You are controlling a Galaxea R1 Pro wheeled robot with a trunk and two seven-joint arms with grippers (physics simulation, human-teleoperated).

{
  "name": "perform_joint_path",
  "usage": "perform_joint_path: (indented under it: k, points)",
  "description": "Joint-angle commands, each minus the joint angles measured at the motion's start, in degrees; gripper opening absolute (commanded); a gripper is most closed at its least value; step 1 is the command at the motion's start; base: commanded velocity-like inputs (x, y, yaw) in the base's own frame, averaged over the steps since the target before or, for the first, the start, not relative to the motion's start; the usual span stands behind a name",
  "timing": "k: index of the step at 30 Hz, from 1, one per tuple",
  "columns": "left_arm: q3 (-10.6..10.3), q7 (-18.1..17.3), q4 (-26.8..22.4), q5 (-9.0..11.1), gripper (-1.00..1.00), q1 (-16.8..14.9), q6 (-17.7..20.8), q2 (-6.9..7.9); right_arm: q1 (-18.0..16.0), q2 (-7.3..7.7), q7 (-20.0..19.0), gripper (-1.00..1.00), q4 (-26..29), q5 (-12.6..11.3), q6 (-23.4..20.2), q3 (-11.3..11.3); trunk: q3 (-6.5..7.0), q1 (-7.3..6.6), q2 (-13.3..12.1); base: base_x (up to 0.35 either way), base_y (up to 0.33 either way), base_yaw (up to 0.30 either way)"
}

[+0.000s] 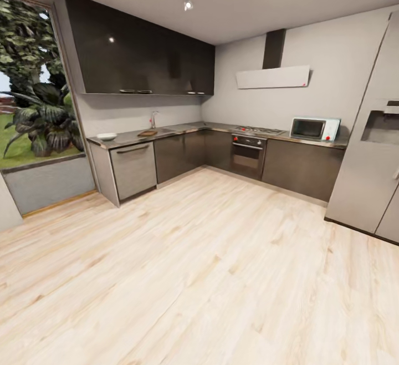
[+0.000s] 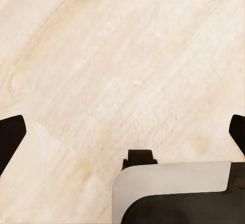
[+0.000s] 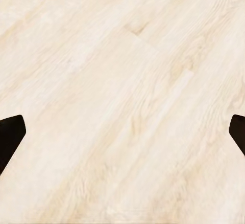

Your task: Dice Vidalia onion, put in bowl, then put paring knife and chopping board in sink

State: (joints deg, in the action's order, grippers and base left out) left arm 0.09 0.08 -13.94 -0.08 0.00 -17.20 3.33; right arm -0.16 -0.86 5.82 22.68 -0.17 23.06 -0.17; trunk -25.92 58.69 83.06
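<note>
The onion itself is too far off to make out; it should be in the sink (image 1: 166,130), which sits at about half past eleven from me, under the tap (image 1: 153,118) on the far tabletop (image 1: 124,138). Just beside the sink lies the board (image 1: 147,132), and further along toward eleven o'clock the white bowl (image 1: 106,136) near the tabletop's end. The knife I cannot pick out at this range.

My left fingers (image 2: 122,134) and right fingers (image 3: 122,134) both hang spread wide over the floor (image 1: 183,276), holding nothing — dark tips apart at the frame edges.

The step in hand, as I judge it, is the drive over. Done well, it means rolling straight toward half past eleven and squaring up to the cabinet front below the sink, close enough that both arms reach basin and board.

The floor between is bare planks — nothing blocks me. The oven (image 1: 247,156), microwave (image 1: 315,128) and fridge (image 1: 368,132) lie from twelve to two o'clock, well apart from my line.
</note>
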Motion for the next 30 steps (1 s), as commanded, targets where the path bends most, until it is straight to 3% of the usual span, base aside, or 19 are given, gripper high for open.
perform_joint_path:
  k: [1, 30]
  points:
    - [0.0, 0.01, -0.03, -0.01, 1.0, 0.0, -0.12, 0.01, -0.02, -0.02, 0.15, 1.0, 0.0, -0.01, 0.14, -0.01, -0.05, 0.03, 0.02, 0.319, 0.0, 0.0]
    - [0.0, 0.01, -0.03, -0.01, 1.0, 0.0, -0.12, -0.02, -0.02, -0.02, 0.15, 1.0, 0.01, -0.01, 0.14, -0.01, -0.05, 0.03, 0.02, 0.319, 0.0, 0.0]
